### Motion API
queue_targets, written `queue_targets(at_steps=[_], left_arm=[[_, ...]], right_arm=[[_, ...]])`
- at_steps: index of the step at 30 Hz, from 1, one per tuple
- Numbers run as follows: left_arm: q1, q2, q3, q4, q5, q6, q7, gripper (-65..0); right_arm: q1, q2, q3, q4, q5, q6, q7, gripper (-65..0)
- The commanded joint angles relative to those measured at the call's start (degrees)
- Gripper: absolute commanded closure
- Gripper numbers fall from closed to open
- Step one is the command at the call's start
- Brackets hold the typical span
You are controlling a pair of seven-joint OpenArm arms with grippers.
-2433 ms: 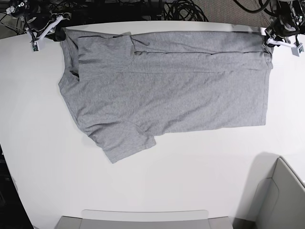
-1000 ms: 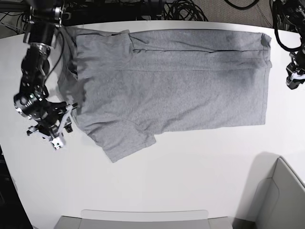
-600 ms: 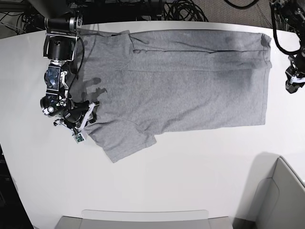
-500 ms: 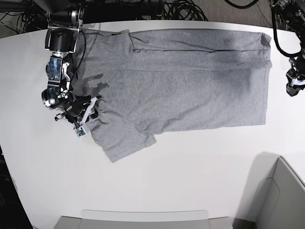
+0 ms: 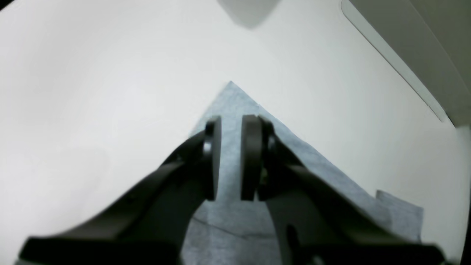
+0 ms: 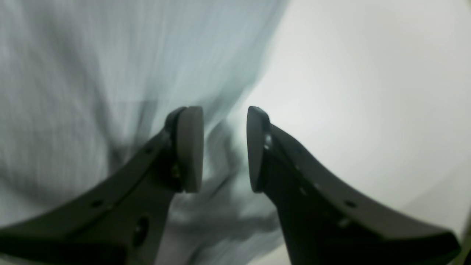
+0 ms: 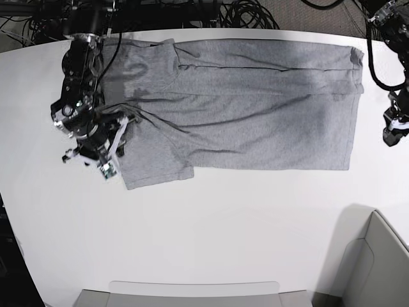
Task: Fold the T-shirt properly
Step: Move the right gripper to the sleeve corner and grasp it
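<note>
The grey T-shirt lies spread across the far half of the white table, plain side up, with one sleeve bunched at its lower left. Creases run from there into the body. My right gripper sits at that sleeve's left edge. In the right wrist view it is open, its fingers astride a blurred ridge of the cloth. My left gripper hangs off the shirt's right edge. In the left wrist view its fingers stand slightly apart, holding nothing, above a corner of the cloth.
A grey bin stands at the table's near edge and another at the near right corner, also seen as a bin edge. Black cables lie behind the table's far edge.
The right arm has shifted at the shirt's left side. The sleeve has slid up and to the left, and new creases have formed. The left arm has risen slightly beside the right edge.
</note>
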Motion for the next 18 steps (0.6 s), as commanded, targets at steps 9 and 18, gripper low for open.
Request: queue_targets(at_steps=[9, 18], left_arm=[[-0.58, -0.96, 1.35, 0.85, -0.37, 0.12, -0.24, -10.5], [-0.67, 1.24, 1.18, 0.76, -0.28, 0.12, -0.68, -10.5]], right_arm=[[15.98, 4.52, 9.60, -24.69, 9.73, 0.32, 0.57, -20.3], [16.95, 6.81, 9.60, -43.94, 17.81, 0.67, 9.10, -20.4]])
